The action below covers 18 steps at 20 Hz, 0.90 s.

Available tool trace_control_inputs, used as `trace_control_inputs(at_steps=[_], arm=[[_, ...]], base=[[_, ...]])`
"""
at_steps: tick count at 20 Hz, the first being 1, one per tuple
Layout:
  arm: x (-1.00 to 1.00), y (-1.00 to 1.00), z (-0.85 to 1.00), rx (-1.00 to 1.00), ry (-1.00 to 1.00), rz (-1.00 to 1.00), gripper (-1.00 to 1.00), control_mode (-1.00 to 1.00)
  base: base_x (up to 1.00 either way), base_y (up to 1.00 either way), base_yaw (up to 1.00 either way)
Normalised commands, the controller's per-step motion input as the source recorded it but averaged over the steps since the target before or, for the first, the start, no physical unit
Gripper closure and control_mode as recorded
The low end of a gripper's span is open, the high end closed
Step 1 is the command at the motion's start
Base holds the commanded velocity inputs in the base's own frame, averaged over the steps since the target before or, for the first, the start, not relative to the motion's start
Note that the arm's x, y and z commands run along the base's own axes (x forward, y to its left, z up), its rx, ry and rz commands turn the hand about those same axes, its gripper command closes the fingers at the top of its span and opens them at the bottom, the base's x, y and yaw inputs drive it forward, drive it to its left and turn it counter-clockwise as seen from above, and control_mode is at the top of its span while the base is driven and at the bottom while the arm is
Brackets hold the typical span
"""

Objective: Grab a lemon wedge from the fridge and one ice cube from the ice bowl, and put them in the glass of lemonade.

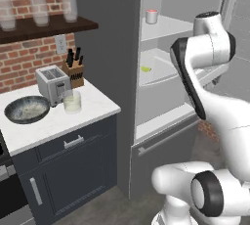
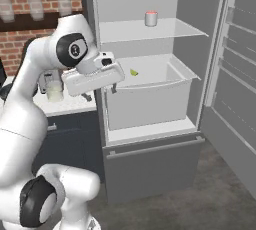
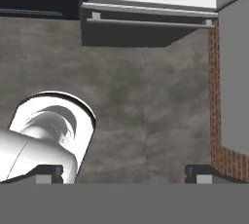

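Fridge (image 2: 200, 39) stood open, lemon wedge (image 2: 134, 72) sat mid-frame in the white drawer. Gripper (image 3: 124, 173) was spread wide, empty, pointing at the floor. Looked like the reach-for-lemon step; next it'd need aiming into that drawer.

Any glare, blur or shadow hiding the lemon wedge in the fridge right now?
Left base view: wedge small but sharp, evenly lit. Right base view: wedge clear on the white fridge shelf, no glare. Hand view: soft, flat-lit floor.

The fridge (image 2: 150, 174) stands open; a tiny yellow-green lemon wedge (image 2: 134, 72) lies in its white drawer. On the bench, the ice bowl (image 1: 27, 109) sits near the glass of lemonade (image 1: 72, 101).
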Motion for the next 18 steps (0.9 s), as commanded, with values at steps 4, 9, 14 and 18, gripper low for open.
trace_control_inputs(at_steps=[4,9,14,18], arm=[[-0.68,0.65,-0.04,0.01,-0.02,0.19,-1.0,-1.0],[-0.82,0.21,-0.01,0.08,-0.22,0.1,-1.0,-1.0],[-0.2,0.36,-0.13,0.16,-0.17,0.0,-1.0,-1.0],[-0.16,0.16,0.0,0.04,-0.01,0.0,-1.0,-1.0]], base=[[0.0,0.0,0.0],[0.0,0.0,0.0],[0.0,0.0,0.0],[0.0,0.0,0.0]])
